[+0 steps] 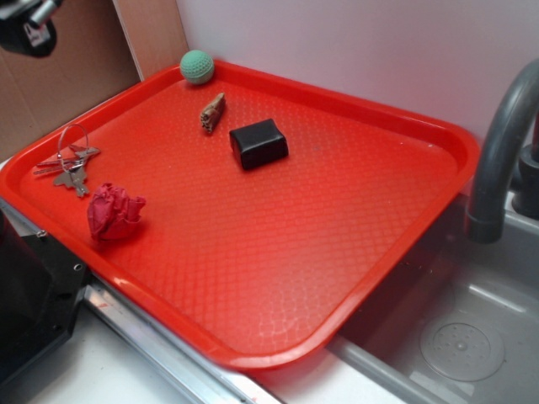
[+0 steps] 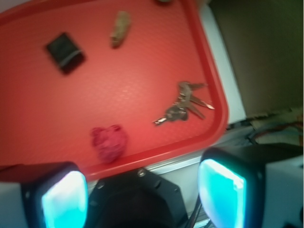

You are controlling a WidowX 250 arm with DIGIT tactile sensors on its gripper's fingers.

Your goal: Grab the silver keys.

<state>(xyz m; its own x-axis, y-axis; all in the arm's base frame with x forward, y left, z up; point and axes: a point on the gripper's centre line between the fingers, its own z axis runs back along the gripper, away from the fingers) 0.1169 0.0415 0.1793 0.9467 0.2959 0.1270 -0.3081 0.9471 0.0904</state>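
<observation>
Up high, the hand (image 2: 142, 190) is spread wide and holds nothing; the silver keys (image 1: 71, 162) lie on the red tray (image 1: 278, 252) at its 9 o'clock edge, just beside the red crumpled ball (image 1: 114, 212).

Hand (image 2: 145, 190) in the wrist view: two blocky fingers with black rounded outer shells. Each carries a glossy pad (image 2: 64, 199) glowing cyan-turquoise on its inner face, blown out to near white at the centre. Pale grey-white housing shows at the outer edge of both fingers. Between them sits a black moulded body with angled facets, two small round silver screw heads (image 2: 140, 173) on its upper edge. A thin dark cable runs just beside the right finger base. In the exterior view only a black rounded part of the arm (image 1: 29, 29) shows at the top left corner, with a small white marking and a silver-grey cylindrical piece; detail is blurred.
</observation>
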